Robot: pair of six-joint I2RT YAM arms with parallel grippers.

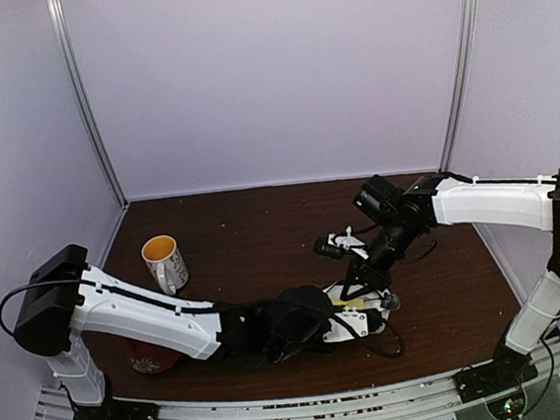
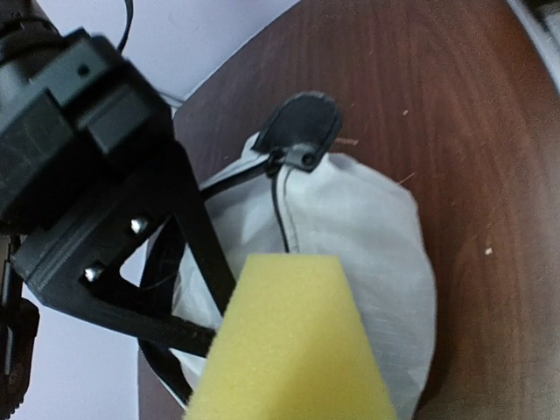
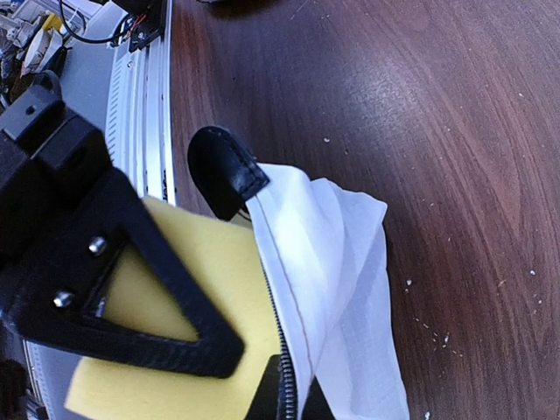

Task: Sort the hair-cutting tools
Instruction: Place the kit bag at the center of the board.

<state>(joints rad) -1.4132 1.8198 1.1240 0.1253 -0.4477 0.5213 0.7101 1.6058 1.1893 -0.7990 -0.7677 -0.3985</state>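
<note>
Step in hand, judged: getting into the white pouch (image 2: 367, 227), which lies mid-table near the front edge with the yellow sponge block (image 2: 297, 341) at its mouth. Left gripper (image 1: 305, 319) and right gripper (image 1: 363, 279) are both at the pouch; left nearly shut, most likely on something, right fully shut, perhaps on something thin. Hair-cutting tools not visible, possibly inside. Next: spread the mouth by the zipper pull (image 3: 219, 171).

Soft even light — wrist views mostly sharp close-up
</note>
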